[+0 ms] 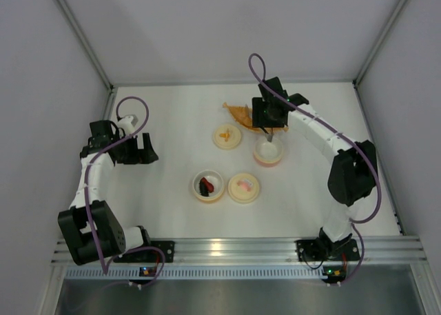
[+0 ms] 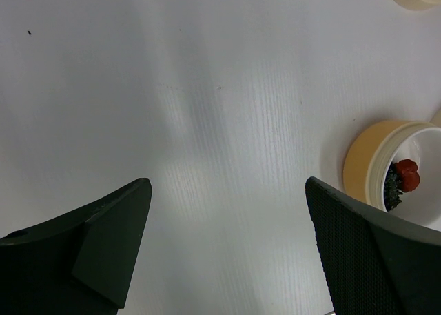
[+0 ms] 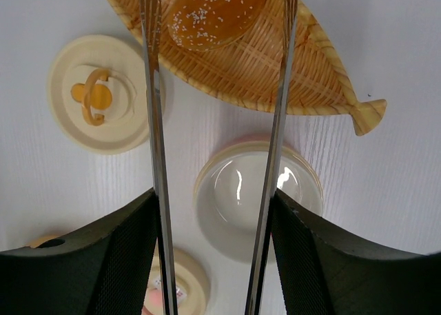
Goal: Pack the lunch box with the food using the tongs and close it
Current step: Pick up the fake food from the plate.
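Observation:
My right gripper (image 3: pixel 213 198) is closing on the tongs (image 3: pixel 153 122), pressing their two thin metal arms from outside. The arms stand apart and reach forward over the boat-shaped dish (image 3: pixel 313 77), one on each side of the orange-brown lump of food (image 3: pixel 213 8). Below the tongs sits an empty white lunch box bowl (image 3: pixel 241 187) with a pink wall. A yellow-walled bowl (image 1: pixel 207 186) holds the black ridged piece (image 2: pixel 393 187) and the dark red piece (image 2: pixel 408 175). My left gripper (image 2: pixel 227 191) is open over bare table, left of that bowl.
Two round cream lids lie on the table, one with a yellow motif (image 3: pixel 96 94) and one with a pink motif (image 1: pixel 244 187). The metal frame posts and grey walls enclose the white table (image 1: pixel 324 191).

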Robot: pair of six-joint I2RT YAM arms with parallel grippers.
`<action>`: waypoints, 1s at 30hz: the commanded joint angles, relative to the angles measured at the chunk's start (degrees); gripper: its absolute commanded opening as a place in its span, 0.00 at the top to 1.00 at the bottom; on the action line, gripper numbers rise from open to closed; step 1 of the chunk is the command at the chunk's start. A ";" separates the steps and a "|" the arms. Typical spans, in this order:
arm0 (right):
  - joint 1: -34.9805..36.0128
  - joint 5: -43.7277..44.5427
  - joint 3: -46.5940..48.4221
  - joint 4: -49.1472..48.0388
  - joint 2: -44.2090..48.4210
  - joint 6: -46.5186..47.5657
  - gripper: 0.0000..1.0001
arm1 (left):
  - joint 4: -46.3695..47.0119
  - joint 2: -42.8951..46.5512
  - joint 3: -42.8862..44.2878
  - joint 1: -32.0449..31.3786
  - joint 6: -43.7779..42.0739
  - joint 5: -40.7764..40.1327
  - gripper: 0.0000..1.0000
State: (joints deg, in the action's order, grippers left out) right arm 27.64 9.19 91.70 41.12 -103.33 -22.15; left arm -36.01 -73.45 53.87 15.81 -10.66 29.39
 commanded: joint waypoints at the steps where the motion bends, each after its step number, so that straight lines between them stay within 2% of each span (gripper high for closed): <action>1: -0.48 1.36 3.22 -3.24 -0.73 -0.87 0.39 | 2.35 -0.11 -0.43 0.53 -0.77 0.76 0.02; 22: -0.48 -0.75 5.68 -2.28 -6.80 -1.84 0.41 | 2.79 -0.99 -0.61 1.41 -1.56 1.02 0.02; 30: -0.48 -1.46 6.03 -2.10 -7.77 -1.75 0.47 | 2.79 -1.52 -0.34 1.41 -1.47 1.02 0.02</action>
State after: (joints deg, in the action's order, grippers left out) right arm 27.62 8.12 94.30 41.01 -110.56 -22.81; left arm -35.57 -75.07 53.23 16.82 -11.25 29.34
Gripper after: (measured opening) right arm 0.540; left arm 0.983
